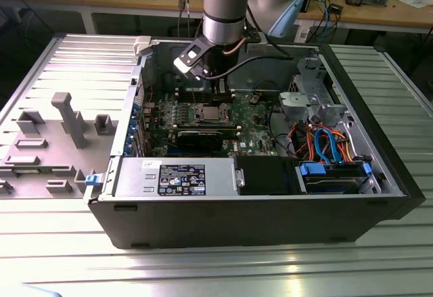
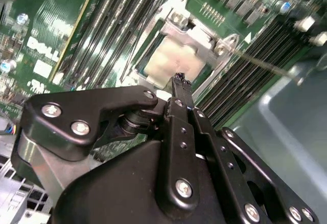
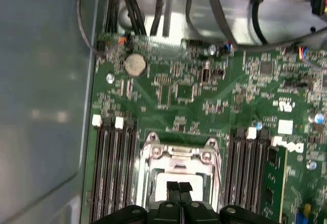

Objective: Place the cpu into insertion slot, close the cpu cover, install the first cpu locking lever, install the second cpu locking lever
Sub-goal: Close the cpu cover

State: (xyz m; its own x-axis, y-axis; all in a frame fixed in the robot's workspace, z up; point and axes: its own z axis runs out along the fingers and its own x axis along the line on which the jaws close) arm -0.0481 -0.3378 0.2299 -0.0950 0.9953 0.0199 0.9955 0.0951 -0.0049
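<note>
Open computer case (image 1: 257, 222), coin battery (image 3: 135, 65), memory slots (image 3: 113, 173)

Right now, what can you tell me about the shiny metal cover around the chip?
The cover is a thin silvery metal frame with a square window. It lies flat on the green board, between rows of black slots. The tan chip shows through the window. The gripper hovers just over it, fingers shut; whether they touch it is unclear.
</note>
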